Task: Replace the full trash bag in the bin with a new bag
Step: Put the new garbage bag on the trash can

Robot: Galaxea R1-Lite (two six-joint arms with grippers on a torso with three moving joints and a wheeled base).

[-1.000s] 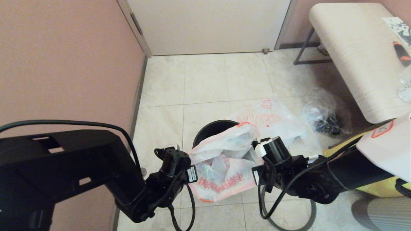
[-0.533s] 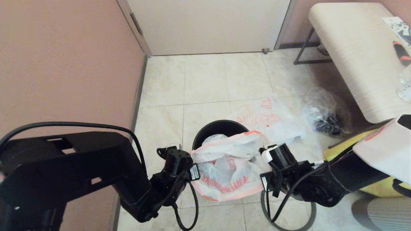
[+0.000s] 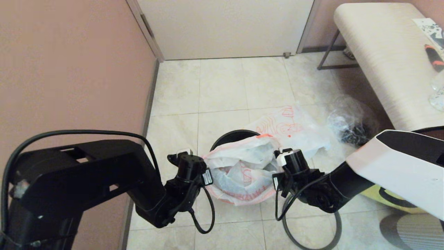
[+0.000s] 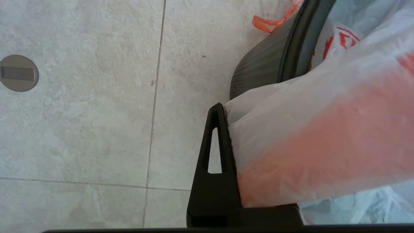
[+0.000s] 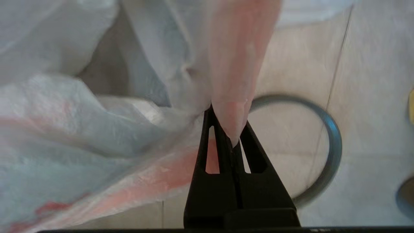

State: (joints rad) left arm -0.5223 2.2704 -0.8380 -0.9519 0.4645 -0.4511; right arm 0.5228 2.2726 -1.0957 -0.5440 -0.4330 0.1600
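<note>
Head view. Two arms are seen, one at each side of one bin (image 3: 229,137). One white bag with orange-red print, the new bag (image 3: 242,166), is held spread between them over the bin's near side, its lower part hanging down into the bin. The left gripper (image 3: 203,166) is at the bag's left edge, the right gripper (image 3: 275,158) at its right edge. A second printed bag, the full trash bag (image 3: 295,128), is seen lying on the floor just behind and to the right of the bin. One clear bag with dark contents (image 3: 352,123) lies further right, near one table (image 3: 385,59). One grey hoop (image 3: 312,239) lies on the floor under the right arm; part of a yellow tote (image 3: 392,203) shows at the right.

Left wrist view. One black finger (image 4: 215,168) of the left gripper is seen pressed against a gathered edge of the new bag (image 4: 323,136); the other finger is hidden by plastic, so the jaws are closed on the bag as far as can be told. The bin's ribbed wall (image 4: 258,71) and dark rim stand just beyond. One round metal floor fitting (image 4: 18,73) is noted.

Right wrist view. The jaws of the right gripper (image 5: 231,142) are clamped tight on one orange-tinted fold of the new bag (image 5: 97,145). The grey hoop (image 5: 330,152) lies on the floor beyond.
</note>
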